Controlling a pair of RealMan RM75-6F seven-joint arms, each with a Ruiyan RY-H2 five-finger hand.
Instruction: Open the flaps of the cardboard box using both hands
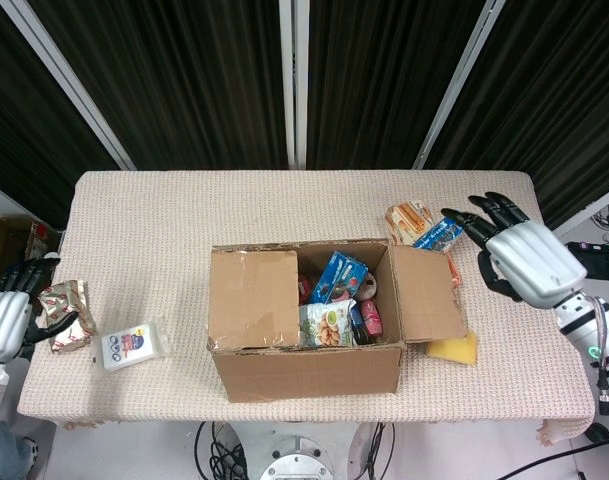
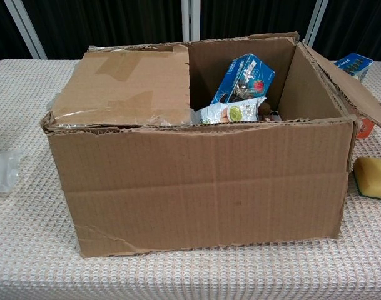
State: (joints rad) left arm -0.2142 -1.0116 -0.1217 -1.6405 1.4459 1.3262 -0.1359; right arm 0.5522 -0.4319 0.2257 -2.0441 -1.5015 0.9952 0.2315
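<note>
My head view looks steeply down on the whole tabletop (image 1: 184,220) from above; my chest view sits low and close, facing the cardboard box (image 2: 203,187) front. Both share that box.

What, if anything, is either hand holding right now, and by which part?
The left hand is open above the patterned packet, not touching it; it holds nothing. The right hand holds nothing, fingers spread, apart from the folded-out right flap.

Silver-shelled hands (image 1: 527,262), black fingers (image 1: 481,214), white forearms.
</note>
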